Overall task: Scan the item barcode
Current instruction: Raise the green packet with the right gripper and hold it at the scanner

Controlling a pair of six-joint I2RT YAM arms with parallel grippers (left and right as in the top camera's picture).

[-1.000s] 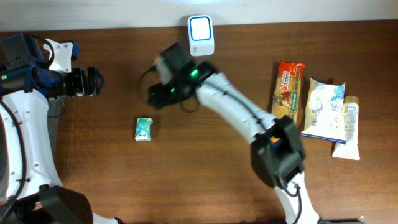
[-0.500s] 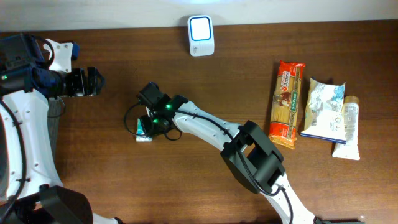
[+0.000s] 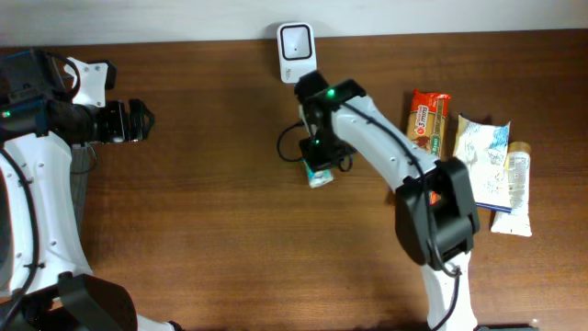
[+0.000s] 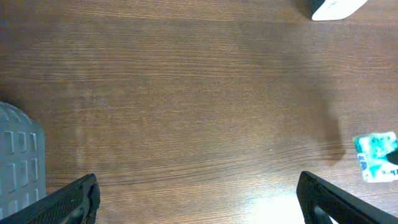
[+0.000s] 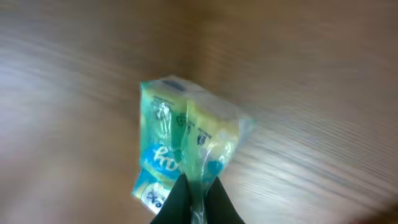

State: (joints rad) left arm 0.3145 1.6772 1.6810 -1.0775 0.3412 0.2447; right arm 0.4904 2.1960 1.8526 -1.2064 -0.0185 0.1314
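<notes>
The item is a small teal-and-white tissue packet [image 3: 319, 176] [image 5: 186, 140]. My right gripper [image 3: 315, 162] [image 5: 198, 202] is shut on the packet's plastic edge and holds it above the table, a little below the white barcode scanner [image 3: 296, 42] at the back edge. The packet hangs tilted, and no barcode is readable on it. In the left wrist view the packet [image 4: 377, 156] shows at far right and a corner of the scanner [image 4: 334, 7] at top right. My left gripper [image 3: 145, 121] [image 4: 199, 200] stands wide open at the far left, with nothing between its fingers.
An orange snack pack [image 3: 427, 124], a white-and-blue bag [image 3: 480, 162] and a pale tube [image 3: 518, 191] lie at the right. A grey ribbed object [image 4: 17, 155] sits at the left edge of the left wrist view.
My right gripper reached the packet at left centre, shut on it, then carried it up and to the right, below the scanner. The left arm has not moved.
</notes>
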